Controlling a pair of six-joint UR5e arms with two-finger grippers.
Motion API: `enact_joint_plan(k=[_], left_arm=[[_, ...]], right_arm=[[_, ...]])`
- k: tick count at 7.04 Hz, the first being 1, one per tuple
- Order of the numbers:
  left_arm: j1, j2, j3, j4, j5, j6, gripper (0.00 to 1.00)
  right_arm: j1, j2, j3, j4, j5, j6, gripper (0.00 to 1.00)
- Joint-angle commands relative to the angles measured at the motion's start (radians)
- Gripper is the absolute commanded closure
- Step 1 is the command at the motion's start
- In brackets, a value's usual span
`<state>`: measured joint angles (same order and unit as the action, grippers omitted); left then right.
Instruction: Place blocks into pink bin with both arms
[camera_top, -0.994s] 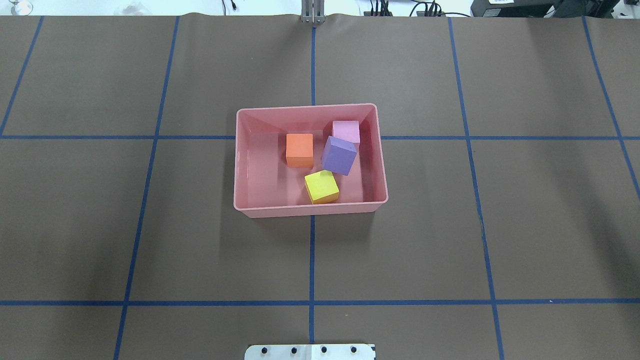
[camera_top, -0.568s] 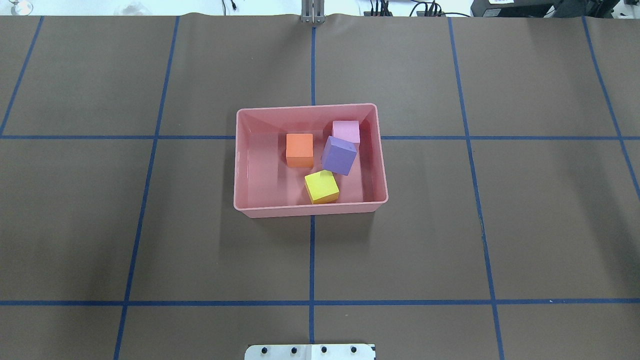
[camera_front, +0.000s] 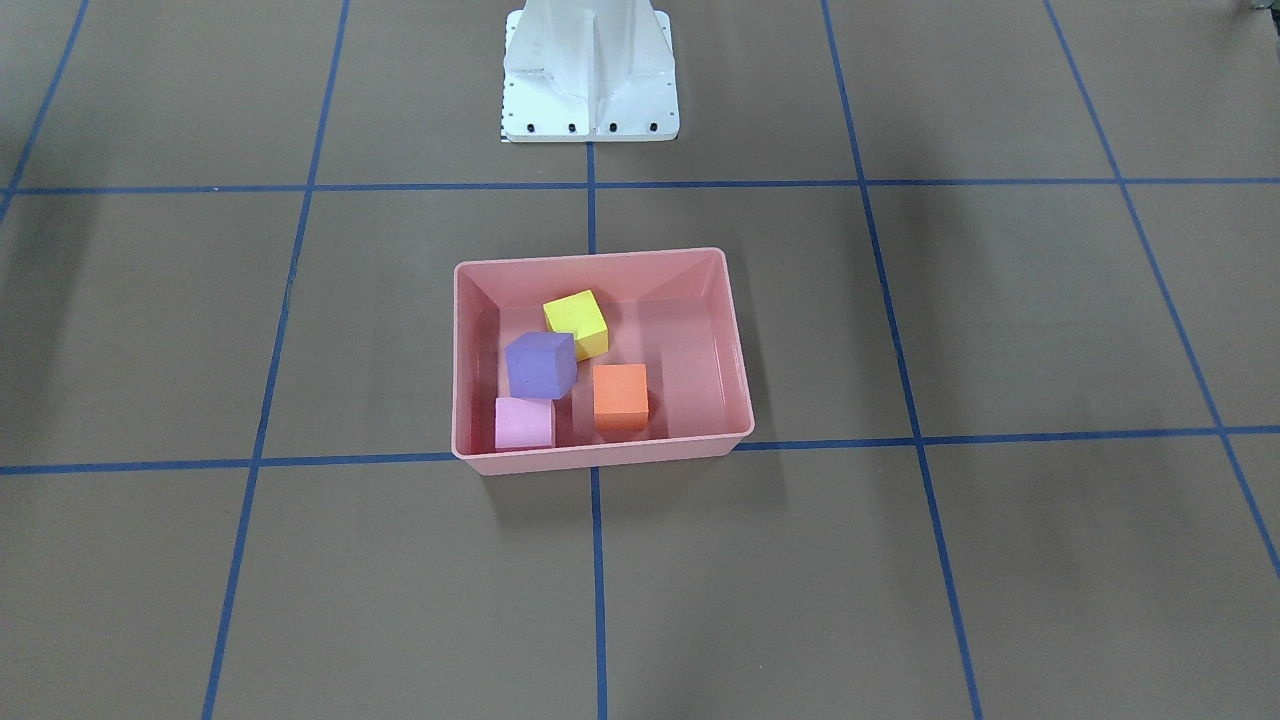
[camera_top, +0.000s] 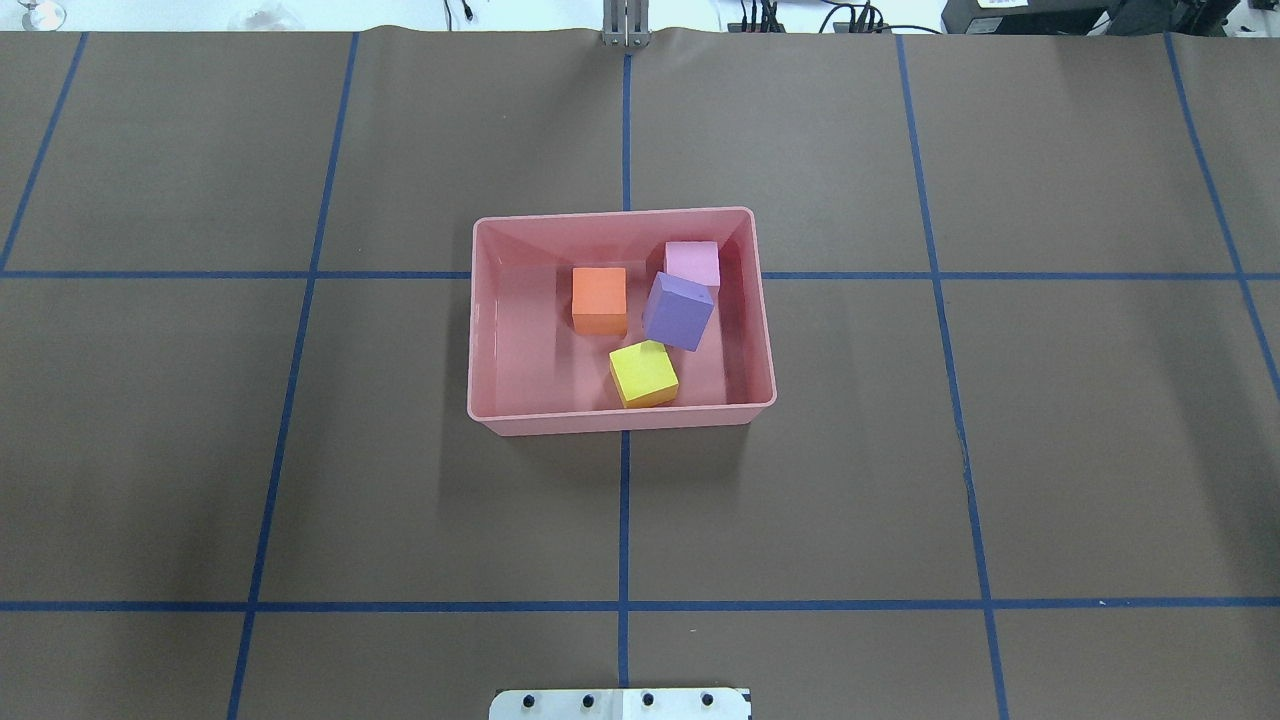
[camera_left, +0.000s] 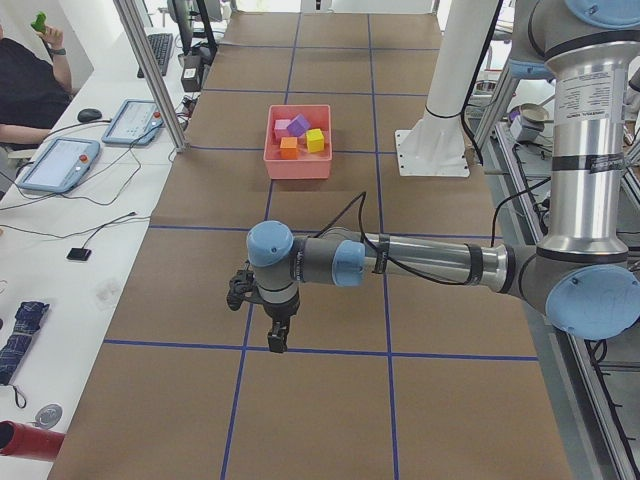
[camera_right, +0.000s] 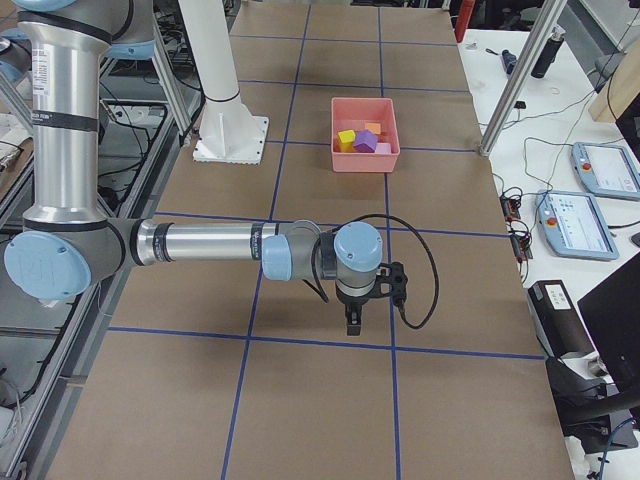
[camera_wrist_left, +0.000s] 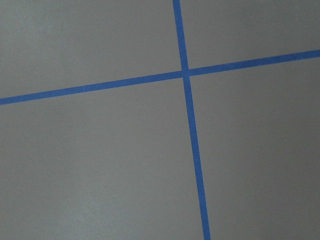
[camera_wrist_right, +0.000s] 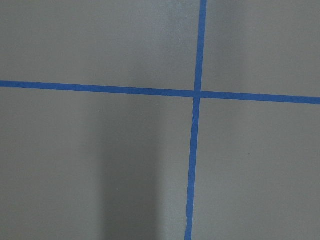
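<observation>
The pink bin (camera_top: 610, 424) stands at the table's middle, also seen from the front (camera_front: 600, 458). Inside it lie the orange block (camera_top: 599, 298), the light pink block (camera_top: 692, 262), the purple block (camera_top: 679, 310), tilted against the pink one, and the yellow block (camera_top: 643, 372). My left gripper (camera_left: 277, 335) hangs over the brown table far from the bin, and so does my right gripper (camera_right: 353, 322). Both show only in the side views, so I cannot tell whether they are open or shut. Both wrist views show only brown table and blue tape.
The white pedestal base (camera_front: 590, 70) stands behind the bin on the robot's side. Blue tape lines (camera_top: 624, 520) grid the brown table. Teach pendants (camera_left: 130, 122) and a seated operator (camera_left: 25, 75) are on the side bench past an aluminium post (camera_left: 150, 70).
</observation>
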<state>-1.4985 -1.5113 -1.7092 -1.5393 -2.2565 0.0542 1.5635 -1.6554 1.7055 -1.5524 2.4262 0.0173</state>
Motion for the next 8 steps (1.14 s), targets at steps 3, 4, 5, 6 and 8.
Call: enact_joint_plan(k=[3, 4, 5, 6, 8], left_arm=[[-0.028, -0.001, -0.001, -0.001, -0.003, 0.009, 0.00], [-0.055, 0.000, -0.003, -0.002, -0.003, 0.009, 0.00], [-0.071, 0.000, -0.001, -0.001, -0.005, 0.012, 0.00], [-0.071, 0.000, 0.000, -0.002, -0.005, 0.009, 0.00], [-0.071, 0.000, 0.002, 0.002, -0.044, 0.009, 0.00]], right_arm=[[0.000, 0.003, -0.006, 0.002, 0.002, 0.001, 0.00], [0.001, 0.005, -0.006, 0.002, 0.002, 0.001, 0.00], [0.001, 0.005, -0.006, 0.002, 0.002, 0.001, 0.00], [0.001, 0.008, -0.006, 0.002, 0.002, 0.003, 0.00], [0.001, 0.014, -0.006, 0.002, 0.002, 0.003, 0.00]])
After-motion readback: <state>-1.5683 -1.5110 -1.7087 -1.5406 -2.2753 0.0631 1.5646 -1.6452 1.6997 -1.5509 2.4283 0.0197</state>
